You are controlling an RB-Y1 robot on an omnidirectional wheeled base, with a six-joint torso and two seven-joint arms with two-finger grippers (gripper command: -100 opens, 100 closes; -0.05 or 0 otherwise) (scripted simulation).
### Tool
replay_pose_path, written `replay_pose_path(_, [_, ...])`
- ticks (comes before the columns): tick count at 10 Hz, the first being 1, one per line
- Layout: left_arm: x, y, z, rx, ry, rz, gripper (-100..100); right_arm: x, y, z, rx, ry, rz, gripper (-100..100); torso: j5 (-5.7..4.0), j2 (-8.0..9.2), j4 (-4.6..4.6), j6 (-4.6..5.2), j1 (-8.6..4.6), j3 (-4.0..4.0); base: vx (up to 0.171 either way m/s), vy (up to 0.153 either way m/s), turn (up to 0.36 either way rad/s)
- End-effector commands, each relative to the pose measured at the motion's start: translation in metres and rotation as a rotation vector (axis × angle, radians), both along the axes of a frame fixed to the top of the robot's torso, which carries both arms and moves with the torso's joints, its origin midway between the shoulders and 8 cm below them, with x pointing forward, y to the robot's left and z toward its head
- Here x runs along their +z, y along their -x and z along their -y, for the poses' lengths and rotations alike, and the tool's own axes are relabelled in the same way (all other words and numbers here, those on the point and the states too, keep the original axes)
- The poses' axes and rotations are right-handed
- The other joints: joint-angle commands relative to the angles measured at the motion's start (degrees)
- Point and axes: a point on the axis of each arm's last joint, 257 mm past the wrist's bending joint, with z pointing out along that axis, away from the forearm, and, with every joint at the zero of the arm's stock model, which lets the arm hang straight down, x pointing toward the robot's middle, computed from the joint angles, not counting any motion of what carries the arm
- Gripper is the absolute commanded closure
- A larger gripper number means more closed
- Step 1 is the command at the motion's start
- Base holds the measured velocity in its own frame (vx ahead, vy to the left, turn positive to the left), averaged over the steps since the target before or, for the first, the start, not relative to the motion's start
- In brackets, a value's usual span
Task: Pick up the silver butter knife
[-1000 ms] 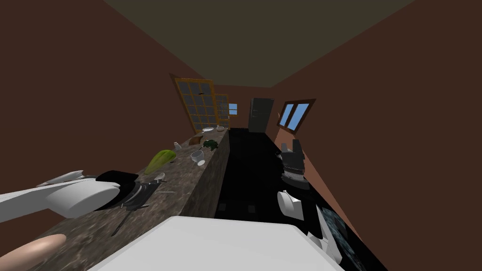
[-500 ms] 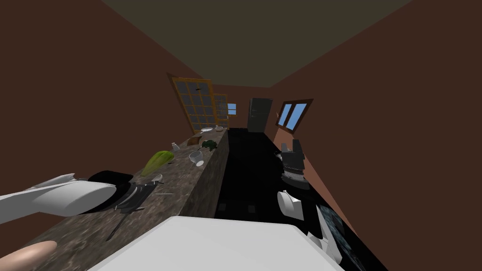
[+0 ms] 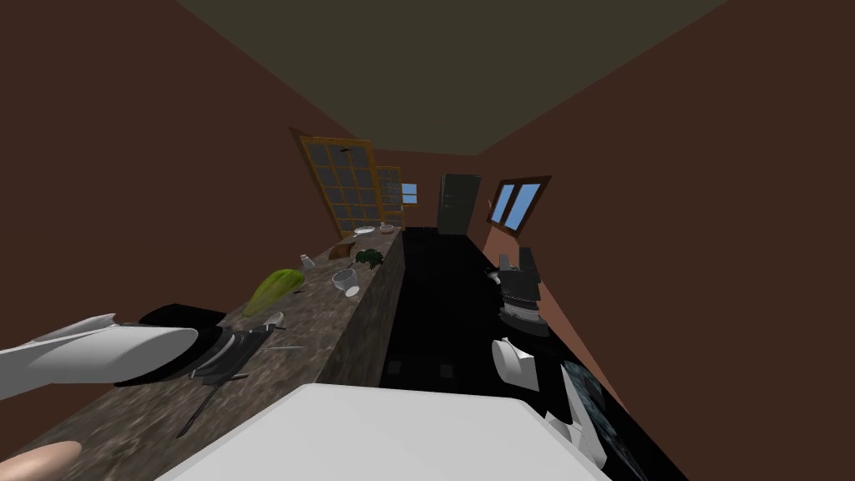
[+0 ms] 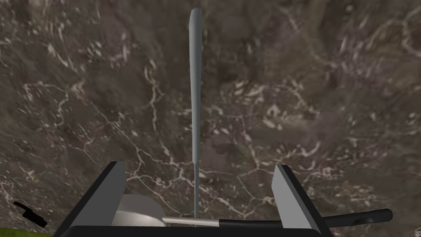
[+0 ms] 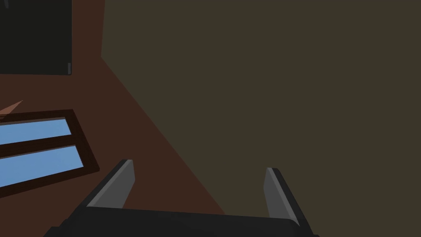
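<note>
Standing here, I can read no lettering, label, brand, number or sign on anything in sight.

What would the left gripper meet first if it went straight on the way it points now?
Probably the silver butter knife, lying on the marbled countertop between the left gripper's open fingers. A black-handled utensil crosses its thin end; which sits higher is unclear.

Bare counter (image 4: 312,90) lies open either side of the butter knife (image 4: 195,103). A black-handled utensil (image 4: 349,217) lies crosswise at the knife's near end, between the spread fingers of the left gripper (image 4: 199,164).
</note>
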Motion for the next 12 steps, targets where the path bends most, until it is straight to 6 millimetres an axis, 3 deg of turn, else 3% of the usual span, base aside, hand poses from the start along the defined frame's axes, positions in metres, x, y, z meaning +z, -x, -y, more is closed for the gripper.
replay_pose_path(1, [0.001,0.003,-0.002,0.002,0.008,-0.007,-100,0.000,0.000,0.000,0.000,0.000,0.000,0,0.00,0.00,0.00,0.00,0.00,0.00,0.003,-0.009,-0.032])
replay_pose_path(10, [0.005,0.016,-0.011,0.022,0.043,-0.017,-100,0.000,0.000,0.000,0.000,0.000,0.000,0,0.01,0.00,0.00,0.00,0.05,0.00,0.002,-0.004,-0.026])
replay_pose_path(11, [0.005,0.016,-0.011,0.020,0.043,-0.018,0,0.000,0.000,0.000,0.000,0.000,0.000,0,0.01,0.00,0.00,-0.01,0.05,0.00,0.000,0.000,0.000])
replay_pose_path(12, [0.001,0.014,-0.003,0.003,0.039,-0.018,-100,0.000,0.000,0.000,0.000,0.000,0.000,0,0.01,0.00,0.00,-0.01,0.03,0.00,0.028,0.021,0.111])
